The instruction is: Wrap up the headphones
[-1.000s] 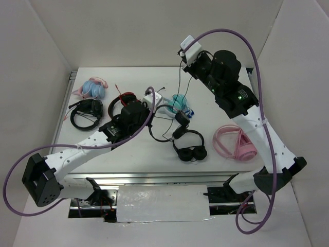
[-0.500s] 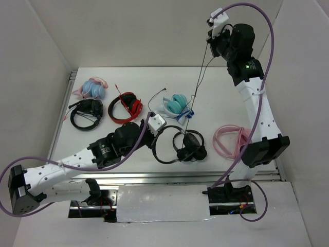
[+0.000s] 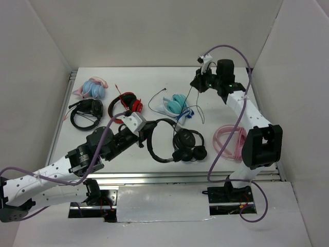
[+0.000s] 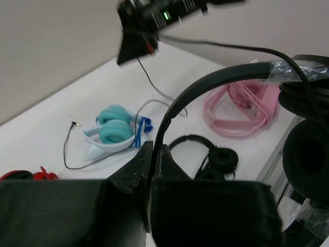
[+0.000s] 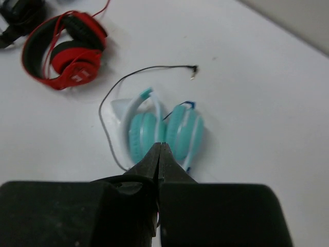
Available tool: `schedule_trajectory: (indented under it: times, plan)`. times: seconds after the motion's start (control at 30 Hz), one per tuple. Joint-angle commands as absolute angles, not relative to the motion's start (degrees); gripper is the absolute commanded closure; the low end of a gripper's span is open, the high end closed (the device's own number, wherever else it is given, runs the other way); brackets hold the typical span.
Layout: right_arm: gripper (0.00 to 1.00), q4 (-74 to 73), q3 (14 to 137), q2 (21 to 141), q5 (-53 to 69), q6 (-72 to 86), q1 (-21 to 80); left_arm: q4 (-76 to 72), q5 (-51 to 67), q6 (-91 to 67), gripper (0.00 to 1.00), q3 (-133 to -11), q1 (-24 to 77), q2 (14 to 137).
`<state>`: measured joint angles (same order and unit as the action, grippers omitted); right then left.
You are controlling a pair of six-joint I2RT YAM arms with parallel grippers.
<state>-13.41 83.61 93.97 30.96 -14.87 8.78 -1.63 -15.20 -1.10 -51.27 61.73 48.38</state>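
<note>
A: Right arm has dropped from high up; it's now lower, but still well above the far side of the table (image 3: 139, 77). Left arm has pulled back toward near-left.
B: Grips?
A: Left gripper (image 4: 154, 153) is clamped on the headband of the headphones (image 4: 216, 78), near one end. The band arcs up off the table, with its earcups above the padded black pair (image 3: 193, 153) lying near the front edge.
B: Right?
A: Right gripper (image 5: 160, 149) has its fingers pressed together, pinching the thin cable (image 4: 146, 73), which curves down from the tips. The teal headphones (image 5: 164, 134) are directly below it.
</note>
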Motion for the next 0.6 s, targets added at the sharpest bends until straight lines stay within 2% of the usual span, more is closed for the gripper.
schedule_trajectory:
  times: [0.0, 0.07, 0.2, 0.23, 0.3, 0.33, 0.47, 0.57]
  plan:
    - [1.00, 2.26, 77.37, 90.96, 39.89, -5.38, 10.10, -10.46, -19.32, -1.67, 1.00, -56.68, 61.88, 45.62]
    - [1.00, 5.25, 74.72, 91.67, 39.21, -3.52, 10.89, -10.64, -21.17, -3.16, 1.00, -59.74, 61.87, 45.00]
    - [1.00, 8.61, 66.30, 91.41, 36.30, -0.53, 13.79, -11.86, -33.19, -5.88, 1.00, -64.15, 61.87, 45.35]
    - [1.00, 9.31, 64.62, 90.28, 35.43, -0.27, 15.45, -11.69, -40.53, -7.11, 1.00, -67.03, 61.87, 45.96]
    - [1.00, 11.59, 59.17, 88.60, 32.71, -0.09, 17.39, -12.04, -48.04, -6.77, 1.00, -69.86, 61.79, 48.67]
    - [1.00, 12.38, 57.58, 86.77, 31.74, 1.74, 18.53, -12.74, -53.82, -4.68, 1.00, -72.31, 61.79, 49.74]
    - [1.00, 15.46, 47.50, 79.65, 24.72, 4.56, 25.83, -14.85, -65.11, -1.41, 1.00, -78.04, 60.74, 57.63]
    - [1.00, 16.43, 41.85, 69.04, 14.97, 6.06, 31.10, -13.47, -71.80, -2.71, 1.00, -82.07, 56.88, 62.48]
